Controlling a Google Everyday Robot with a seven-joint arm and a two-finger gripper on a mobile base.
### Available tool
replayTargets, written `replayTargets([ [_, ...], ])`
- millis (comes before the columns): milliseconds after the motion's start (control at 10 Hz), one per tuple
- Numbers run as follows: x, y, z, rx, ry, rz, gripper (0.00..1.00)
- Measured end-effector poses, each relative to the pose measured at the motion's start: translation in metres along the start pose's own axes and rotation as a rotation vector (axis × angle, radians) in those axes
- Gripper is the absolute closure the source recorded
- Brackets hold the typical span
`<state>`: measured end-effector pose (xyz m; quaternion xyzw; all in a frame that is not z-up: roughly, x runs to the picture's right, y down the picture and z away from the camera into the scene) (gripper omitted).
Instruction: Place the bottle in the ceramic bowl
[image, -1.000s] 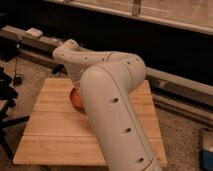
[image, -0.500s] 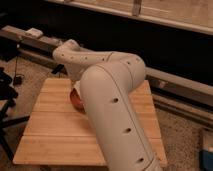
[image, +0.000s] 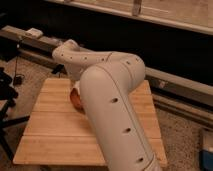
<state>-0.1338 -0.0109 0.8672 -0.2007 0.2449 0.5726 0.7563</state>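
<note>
Table (image: 55, 125) pale slatted wood, matt; arm (image: 112, 115) smooth whitish plastic; end effector hidden.

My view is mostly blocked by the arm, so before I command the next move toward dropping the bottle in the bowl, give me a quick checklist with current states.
1. Ceramic bowl located: ok, an orange sliver shows on the wooden table, just left of the arm.
2. Bowl interior free: cannot tell, the arm covers it.
3. Bottle seen: ok, a white part of it shows at the bowl, beside the arm.
4. Gripper position: cannot tell, it is hidden behind the arm.
5. Grip on the bottle: cannot tell.
6. Table edge margin: ok, the bowl sits well inside the tabletop.
</note>
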Motion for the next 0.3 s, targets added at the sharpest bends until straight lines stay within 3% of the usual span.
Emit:
replayTargets([
  [300,0.0002,-0.0008,0.0003,0.0,0.001,0.001,0.2],
])
